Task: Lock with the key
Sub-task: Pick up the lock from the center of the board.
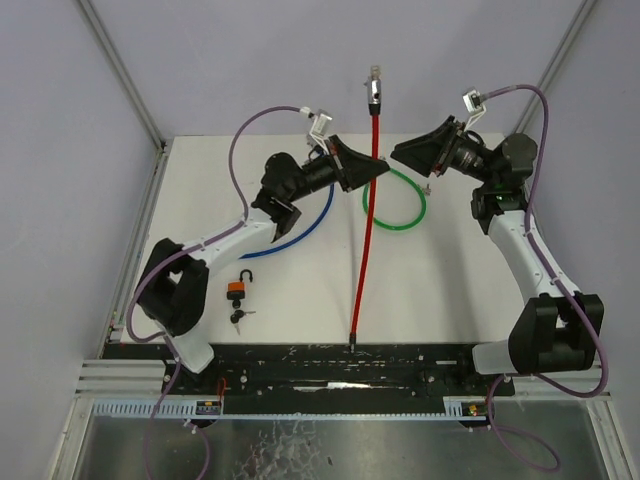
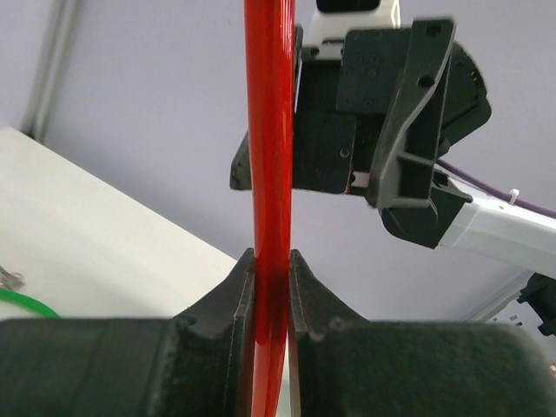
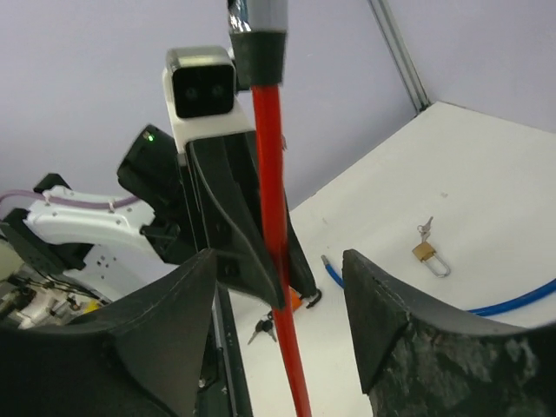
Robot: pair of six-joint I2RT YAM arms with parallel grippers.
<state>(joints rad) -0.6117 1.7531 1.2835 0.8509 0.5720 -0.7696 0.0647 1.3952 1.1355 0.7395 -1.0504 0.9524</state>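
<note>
My left gripper (image 1: 381, 171) (image 2: 271, 261) is shut on a red cable (image 1: 364, 250) (image 2: 268, 130) that stands tilted from the table's front edge up to a grey end piece (image 1: 374, 86). My right gripper (image 1: 398, 152) (image 3: 278, 257) is open, with the red cable (image 3: 272, 174) just beyond its fingertips. An orange padlock (image 1: 237, 288) with its shackle raised lies at the front left. A bunch of black keys (image 1: 239, 317) (image 3: 264, 328) lies just in front of it. Neither gripper is near them.
A green cable loop (image 1: 395, 201) (image 2: 17, 301) lies at mid table under the right gripper, and a blue cable (image 1: 311, 225) (image 3: 512, 304) curves under the left arm. A small brass padlock with keys (image 3: 426, 251) rests on the white table (image 1: 440, 290).
</note>
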